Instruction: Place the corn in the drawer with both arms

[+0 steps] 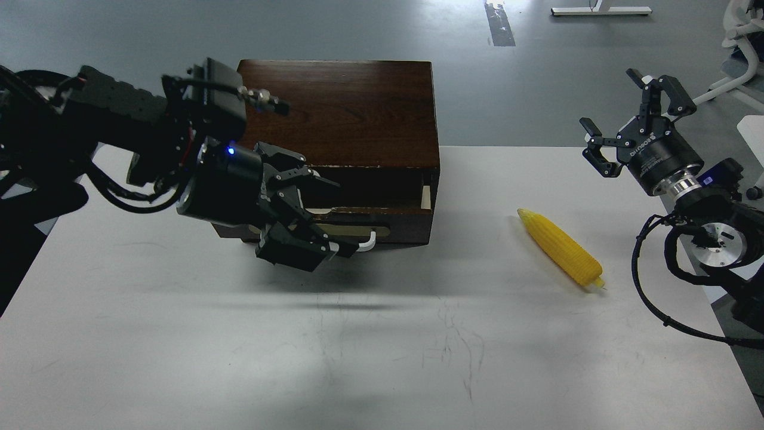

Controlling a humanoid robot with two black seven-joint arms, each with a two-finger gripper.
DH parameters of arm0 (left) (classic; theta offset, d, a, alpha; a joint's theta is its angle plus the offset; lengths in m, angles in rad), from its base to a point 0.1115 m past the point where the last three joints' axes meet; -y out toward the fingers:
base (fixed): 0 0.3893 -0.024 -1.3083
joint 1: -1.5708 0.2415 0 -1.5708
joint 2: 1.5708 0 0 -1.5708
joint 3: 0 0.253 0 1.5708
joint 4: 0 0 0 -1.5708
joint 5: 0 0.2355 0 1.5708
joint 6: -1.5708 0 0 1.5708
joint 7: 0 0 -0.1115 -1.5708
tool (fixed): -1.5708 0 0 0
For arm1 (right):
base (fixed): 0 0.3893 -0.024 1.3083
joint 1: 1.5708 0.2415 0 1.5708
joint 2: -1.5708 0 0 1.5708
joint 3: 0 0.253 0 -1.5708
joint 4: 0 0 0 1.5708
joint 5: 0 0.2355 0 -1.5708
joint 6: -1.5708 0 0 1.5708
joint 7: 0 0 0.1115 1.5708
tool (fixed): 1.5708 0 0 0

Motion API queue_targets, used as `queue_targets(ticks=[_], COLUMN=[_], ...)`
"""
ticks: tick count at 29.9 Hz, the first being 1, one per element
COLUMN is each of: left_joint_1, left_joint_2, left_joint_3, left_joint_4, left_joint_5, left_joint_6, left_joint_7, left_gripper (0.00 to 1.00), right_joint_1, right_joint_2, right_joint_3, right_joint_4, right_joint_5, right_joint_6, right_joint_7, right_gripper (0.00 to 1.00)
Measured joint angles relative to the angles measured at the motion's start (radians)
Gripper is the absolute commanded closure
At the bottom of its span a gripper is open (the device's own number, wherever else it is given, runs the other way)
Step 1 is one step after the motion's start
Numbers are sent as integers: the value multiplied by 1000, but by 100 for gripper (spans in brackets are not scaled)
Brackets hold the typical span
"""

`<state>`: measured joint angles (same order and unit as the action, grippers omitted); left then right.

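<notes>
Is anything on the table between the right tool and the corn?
Nothing visible. The right tool hangs open above and right of the corn, with only bare white table around the cob.

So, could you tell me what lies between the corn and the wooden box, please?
Nothing: in the head view, only bare white table separates the corn from the wooden box.

a white table (370, 358) fills the lower view, its top marked with faint dark scratches and soft shadows; behind it lies a grey floor (370, 30) with a dark tape strip (500, 24); a white stand foot (600, 9) sits top right.
</notes>
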<state>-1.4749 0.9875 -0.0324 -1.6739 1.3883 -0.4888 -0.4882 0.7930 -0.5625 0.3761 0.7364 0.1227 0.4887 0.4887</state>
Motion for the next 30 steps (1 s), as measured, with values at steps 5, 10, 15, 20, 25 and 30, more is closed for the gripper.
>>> queue_targets(ticks=[5, 10, 15, 20, 25, 30], left_joint_1=[14, 101, 226, 338, 468, 593], left_joint_2=[64, 92, 96, 88, 62, -3], left_joint_3=[-22, -23, -23, -24, -50, -99], left_joint_4=[156, 284, 394, 497, 562, 637], left_joint_5=[-446, -852, -1149, -1425, -1579, -1589], left_joint_6=[0, 0, 0, 0, 0, 0], left_joint_7=[0, 0, -1, -1, -1, -1], left_gripper=[1, 1, 1, 1, 1, 1], right_joint_1=[0, 2, 4, 7, 7, 10], right_joint_2=[-2, -6, -28, -49, -55, -56], right_joint_3=[-3, -7, -11, -14, -28, -55], right_joint_4=[0, 0, 3, 5, 6, 7], right_joint_5=[-1, -2, -4, -53, -142, -175], right_joint_6=[0, 0, 0, 0, 0, 0], right_joint_7=[0, 0, 0, 0, 0, 0], right_gripper=[0, 0, 0, 0, 0, 0])
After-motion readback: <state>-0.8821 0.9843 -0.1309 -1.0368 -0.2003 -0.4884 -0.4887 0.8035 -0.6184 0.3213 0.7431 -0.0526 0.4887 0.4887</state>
